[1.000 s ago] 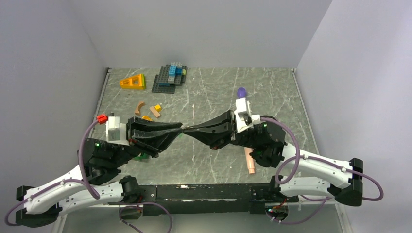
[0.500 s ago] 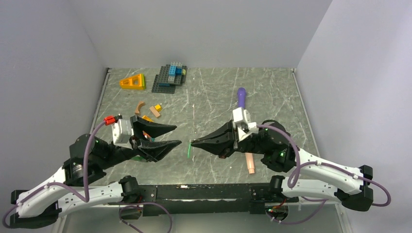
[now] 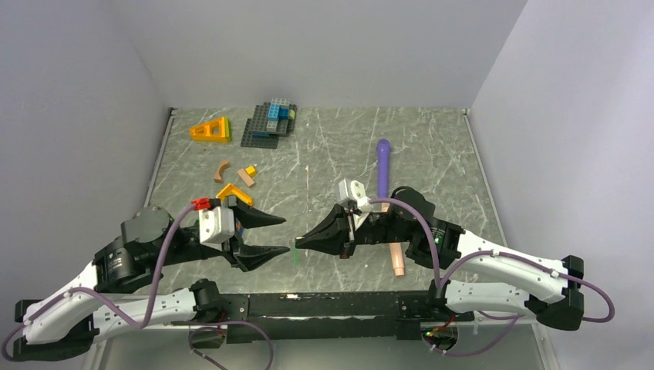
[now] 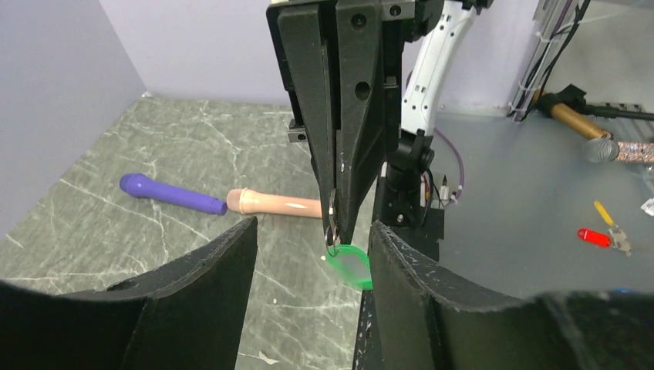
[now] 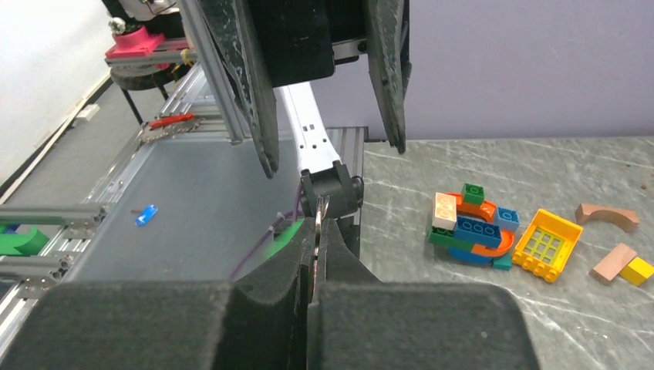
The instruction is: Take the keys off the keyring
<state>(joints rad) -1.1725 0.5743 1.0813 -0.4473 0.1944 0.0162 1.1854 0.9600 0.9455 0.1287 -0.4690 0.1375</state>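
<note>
My right gripper point(image 3: 298, 240) is shut on a small metal keyring point(image 4: 332, 223), held above the table near its front edge. The green-headed key point(image 4: 348, 266) hangs from the ring just below the fingertips; it shows as a green sliver in the top view point(image 3: 294, 253). In the right wrist view the ring point(image 5: 318, 220) sticks out between my closed fingers point(image 5: 339, 254). My left gripper point(image 3: 279, 235) is open and empty, facing the right one, its fingers on either side of the ring and key without touching. The brass key does not show.
A purple stick point(image 3: 383, 163) and a peach stick point(image 3: 397, 260) lie right of centre. Toy bricks lie at the back left: a yellow wedge point(image 3: 211, 129), a grey plate with blue bricks point(image 3: 268, 122), small loose pieces point(image 3: 235, 176). A brick cluster point(image 5: 470, 227) lies by the left arm.
A second ago both grippers met tip to tip at the ring. The left gripper has let go and opened; both arms moved toward the near edge, the right keeping the ring.
</note>
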